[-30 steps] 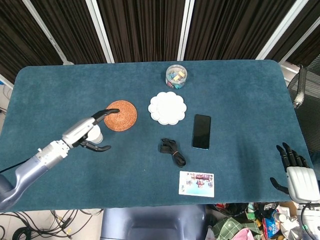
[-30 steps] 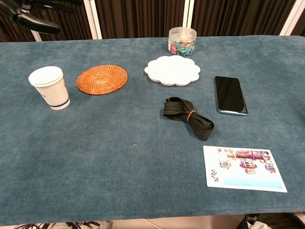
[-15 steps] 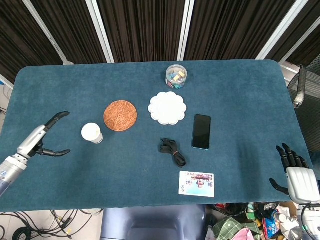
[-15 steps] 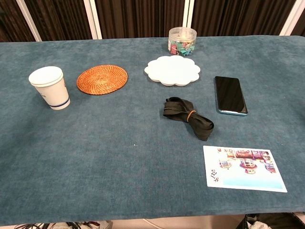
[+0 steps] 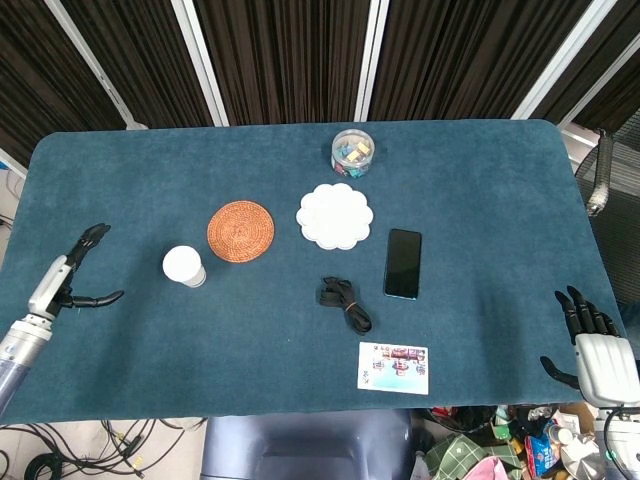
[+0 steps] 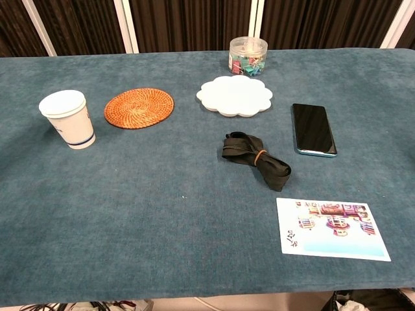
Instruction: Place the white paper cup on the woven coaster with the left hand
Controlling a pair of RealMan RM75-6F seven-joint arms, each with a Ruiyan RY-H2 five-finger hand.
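Note:
The white paper cup [image 5: 185, 266] [image 6: 67, 119], with a blue band near its base, stands upright on the blue cloth just left of the round woven coaster [image 5: 241, 231] [image 6: 139, 107]. The coaster is bare. My left hand [image 5: 68, 276] hovers at the table's left edge, well left of the cup, fingers spread and holding nothing. My right hand [image 5: 590, 340] hangs off the table's right front corner, fingers apart and empty. Neither hand shows in the chest view.
A white scalloped coaster [image 5: 335, 215] lies right of the woven one, with a clear jar of clips [image 5: 352, 152] behind it. A black phone [image 5: 403, 263], a black strap [image 5: 346, 303] and a printed card [image 5: 393, 367] lie toward the front right.
My left hand has drawn back from over the cup to the table's left edge, leaving the cup standing beside the coaster. The right hand has barely moved.

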